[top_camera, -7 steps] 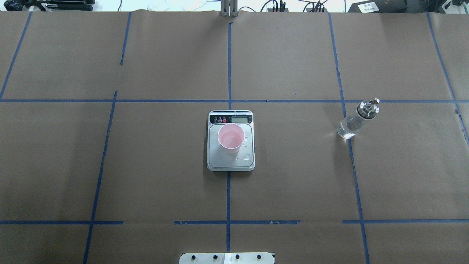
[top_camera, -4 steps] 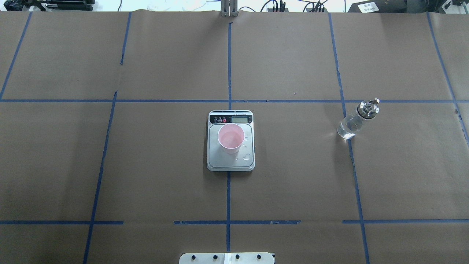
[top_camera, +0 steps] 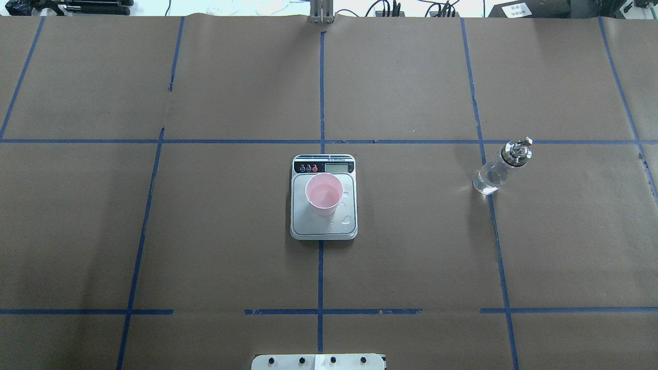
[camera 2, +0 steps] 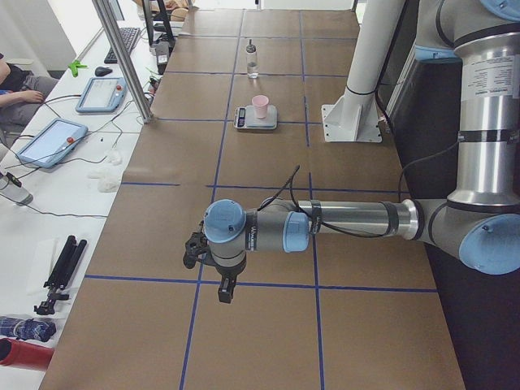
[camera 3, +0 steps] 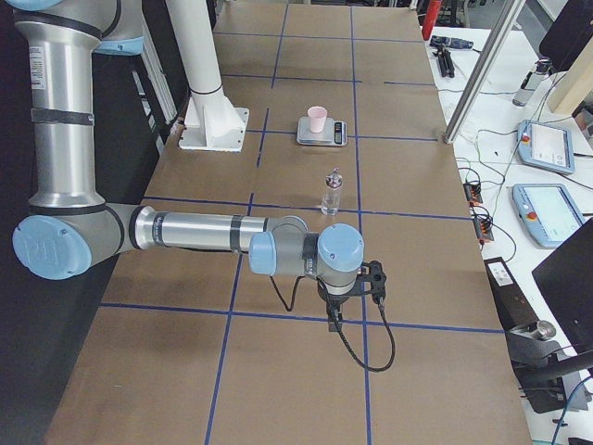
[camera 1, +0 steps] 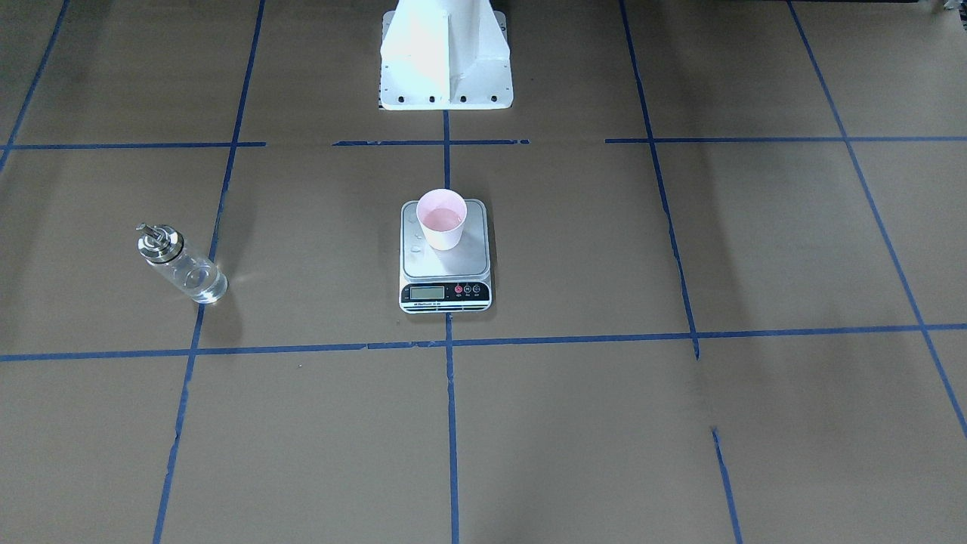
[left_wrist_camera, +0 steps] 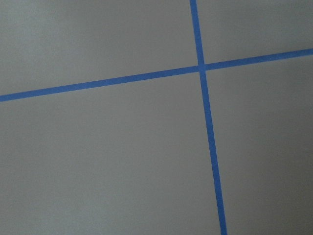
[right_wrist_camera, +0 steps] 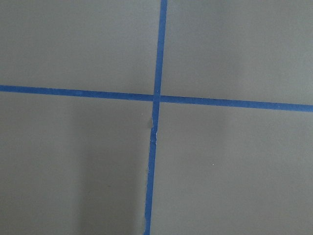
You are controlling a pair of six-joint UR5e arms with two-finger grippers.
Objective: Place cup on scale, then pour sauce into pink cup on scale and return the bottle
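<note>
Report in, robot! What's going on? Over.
Left gripper, right gripper: far from scale, open or shut unclear. Cup on scale; bottle upright, set apart. Droplets on scale, nothing blocking.

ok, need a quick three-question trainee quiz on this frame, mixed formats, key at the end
1. True or false: the cup stands on the scale's platform.
2. Pick one. The bottle is: A) tilted over the cup; B) upright on the table, to the robot's right of the scale; C) lying on the scale.
3. Short answer: is the scale's display strip on the side nearer the robot's base or farther from it?
Key: 1 true; 2 B; 3 farther.
</note>
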